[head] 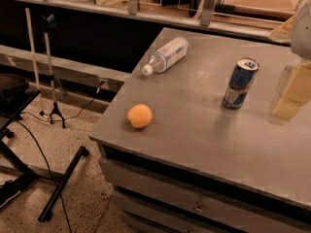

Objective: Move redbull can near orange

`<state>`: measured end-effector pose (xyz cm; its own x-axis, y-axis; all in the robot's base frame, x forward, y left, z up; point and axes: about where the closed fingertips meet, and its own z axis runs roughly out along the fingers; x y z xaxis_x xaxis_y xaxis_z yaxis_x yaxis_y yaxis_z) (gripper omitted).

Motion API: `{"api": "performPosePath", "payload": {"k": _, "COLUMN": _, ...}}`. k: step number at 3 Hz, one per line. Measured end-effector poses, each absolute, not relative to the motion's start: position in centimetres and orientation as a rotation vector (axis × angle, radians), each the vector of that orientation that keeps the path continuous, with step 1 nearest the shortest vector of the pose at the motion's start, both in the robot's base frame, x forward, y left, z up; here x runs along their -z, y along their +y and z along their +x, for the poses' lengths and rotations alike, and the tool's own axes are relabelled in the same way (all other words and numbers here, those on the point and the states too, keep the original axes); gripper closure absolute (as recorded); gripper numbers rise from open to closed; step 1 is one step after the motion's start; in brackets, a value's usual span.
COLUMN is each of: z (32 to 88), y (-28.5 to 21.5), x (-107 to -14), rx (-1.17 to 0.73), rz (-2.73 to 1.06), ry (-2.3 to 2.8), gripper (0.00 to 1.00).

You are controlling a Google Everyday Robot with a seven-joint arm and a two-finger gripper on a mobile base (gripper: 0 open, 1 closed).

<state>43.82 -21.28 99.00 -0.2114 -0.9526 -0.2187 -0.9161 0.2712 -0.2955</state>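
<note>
The redbull can (240, 83) stands upright on the grey table top (194, 130), right of centre; it is blue and silver with a silver top. The orange (139, 116) lies near the table's front left corner, well to the left of the can and apart from it. My gripper (291, 95) shows as a pale yellowish shape at the right edge of the camera view. It is to the right of the can, a short gap away, and holds nothing that I can see.
A clear plastic bottle (166, 55) with a white cap lies on its side at the table's back left. The table's left edge drops to a speckled floor with black stand legs (63, 183) and cables. A shelf (146, 13) runs behind.
</note>
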Motion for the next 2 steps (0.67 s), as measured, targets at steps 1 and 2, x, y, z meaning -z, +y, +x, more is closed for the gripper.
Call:
{"api": "performPosePath", "payload": {"k": 1, "z": 44.3, "y": -21.5, "x": -98.9, "rx": 0.145, "rz": -1.696, "ry": 2.202, "gripper": 0.0}}
{"api": "performPosePath", "payload": {"k": 2, "z": 45.5, "y": -22.1, "x": -98.7, "rx": 0.148, "rz": -1.687, "ry": 2.222, "gripper": 0.0}}
